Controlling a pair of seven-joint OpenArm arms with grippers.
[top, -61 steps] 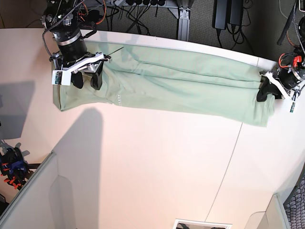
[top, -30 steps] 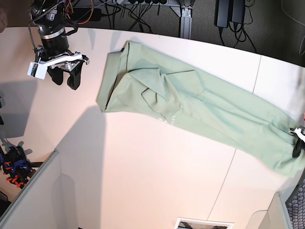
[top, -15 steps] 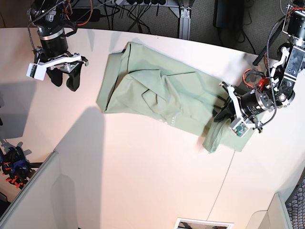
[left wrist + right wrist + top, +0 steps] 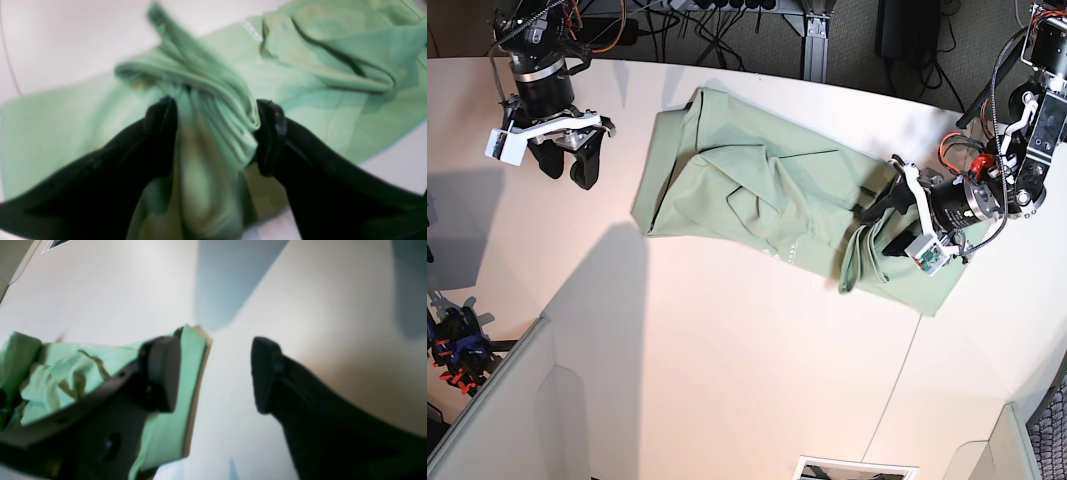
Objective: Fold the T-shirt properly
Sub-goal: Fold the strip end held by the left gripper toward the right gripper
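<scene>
The pale mint-green T-shirt [image 4: 757, 190] lies as a long, rumpled band across the back of the table. Its right end is doubled back in a raised fold. My left gripper [image 4: 879, 222] is over that fold. In the left wrist view its jaws [image 4: 217, 136] stand wide apart, with bunched shirt fabric [image 4: 213, 100] filling the gap and touching both fingers. My right gripper [image 4: 567, 165] is open and empty, above bare table left of the shirt. In the right wrist view [image 4: 213, 373] the shirt's edge [image 4: 193, 373] shows behind one finger.
A thin seam [image 4: 907, 370] runs down the table at the right. A grey partition [image 4: 487, 420] stands at the lower left, with clamps [image 4: 452, 350] beside it. Cables and table legs [image 4: 807, 30] are behind the back edge.
My left gripper has opened its jaws and moved a little toward the back over the shirt. The raised fold has shifted left. The right arm has not moved.
</scene>
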